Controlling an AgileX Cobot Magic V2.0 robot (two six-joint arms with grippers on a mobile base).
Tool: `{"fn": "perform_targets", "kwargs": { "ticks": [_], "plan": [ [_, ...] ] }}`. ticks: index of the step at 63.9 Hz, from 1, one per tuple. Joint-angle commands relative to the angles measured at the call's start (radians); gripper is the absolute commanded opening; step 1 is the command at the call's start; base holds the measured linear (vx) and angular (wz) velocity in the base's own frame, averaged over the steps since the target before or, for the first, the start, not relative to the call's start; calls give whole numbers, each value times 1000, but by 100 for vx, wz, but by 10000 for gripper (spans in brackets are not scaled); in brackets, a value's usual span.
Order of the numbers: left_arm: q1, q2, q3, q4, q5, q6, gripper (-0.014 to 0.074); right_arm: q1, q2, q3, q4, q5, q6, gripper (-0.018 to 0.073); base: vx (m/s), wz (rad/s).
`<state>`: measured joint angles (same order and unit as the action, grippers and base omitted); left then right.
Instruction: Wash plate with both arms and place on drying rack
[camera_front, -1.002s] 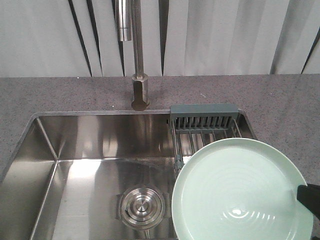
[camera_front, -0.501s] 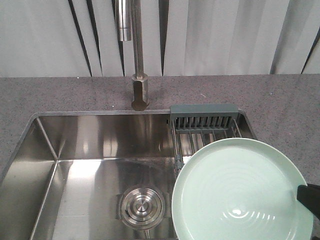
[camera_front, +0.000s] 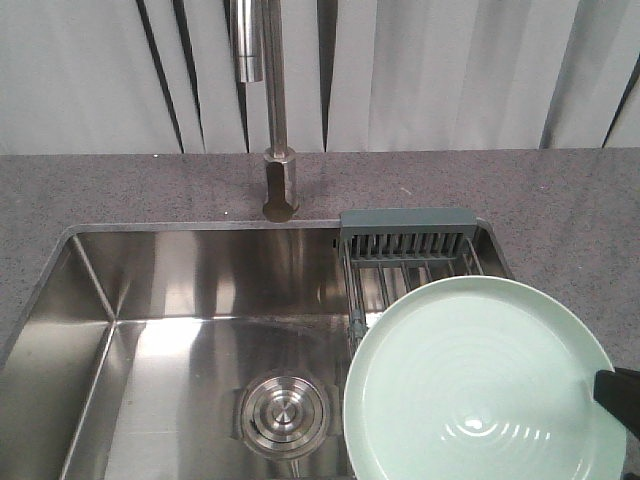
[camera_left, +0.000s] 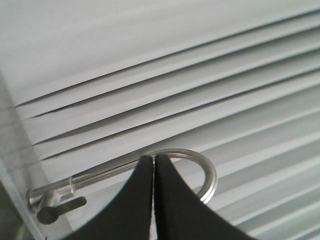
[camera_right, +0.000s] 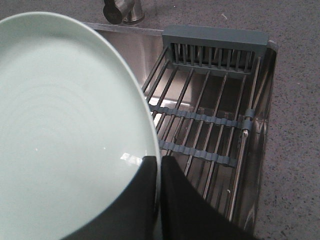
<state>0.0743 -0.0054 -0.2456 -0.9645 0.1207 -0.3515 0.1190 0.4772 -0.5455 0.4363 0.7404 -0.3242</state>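
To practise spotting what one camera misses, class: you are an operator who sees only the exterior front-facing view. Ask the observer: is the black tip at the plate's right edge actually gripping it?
Observer: Yes. The right wrist view shows the right gripper shut on the plate, rim between its fingers.
Operator: What lies on the drying rack beside the plate?
Observer: In that view, the drying rack has nothing on its visible wire bars.
Operator: Where is the left gripper?
Observer: The left gripper is shut on nothing, pointing at the blinds, with the faucet curving behind it.
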Motion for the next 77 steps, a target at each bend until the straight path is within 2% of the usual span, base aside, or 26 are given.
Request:
{"fn": "perform_targets", "kwargs": {
  "ticks": [1, 12, 18, 23, 32, 44, 48, 50, 53, 63, 67, 77],
  "plan": [
    [-4, 76, -111, -22, 12, 175, -6, -7, 4, -27, 21, -63, -2, -4, 0, 0],
    [-4, 272, -216, -33, 144, 322, -6, -7, 4, -27, 21, -63, -2, -4, 0, 0],
    [-4, 386, -259, -88, 195, 417, -6, -7, 4, -27, 21, -63, -2, -4, 0, 0],
    [-4, 484, -284, -159, 219, 553, -6, -7, 4, -27, 21, -63, -2, -4, 0, 0],
    [-4, 645, -308, -364, 282, 837, -6, -7, 4, -27, 21, -63, -2, -4, 0, 0],
    [-4, 872, -334, -739, 411, 1228, -6, -7, 4, -27, 21, -63, -2, -4, 0, 0],
    [-4, 948, -353, -828, 453, 1339, -6, -7, 4, -27, 21, -63, -2, -4, 0, 0],
    [-4, 988, -367, -835, 475, 1379, -4, -7, 4, -27, 21, -63, -2, -4, 0, 0],
    [-4, 1043, -399, -835, 506, 1413, -1, -7, 4, -27, 21, -63, -2, -4, 0, 0],
    [-4, 1217, -524, -832, 647, 1453, 55, -7, 4, -27, 21, -63, -2, -4, 0, 0],
    [-9, 1287, -586, -832, 687, 1453, 111, -7, 4, -27, 21, -63, -2, -4, 0, 0],
    [-41, 1456, -724, -831, 710, 1453, 336, -7, 4, -27, 21, -63, -2, -4, 0, 0]
  ]
}}
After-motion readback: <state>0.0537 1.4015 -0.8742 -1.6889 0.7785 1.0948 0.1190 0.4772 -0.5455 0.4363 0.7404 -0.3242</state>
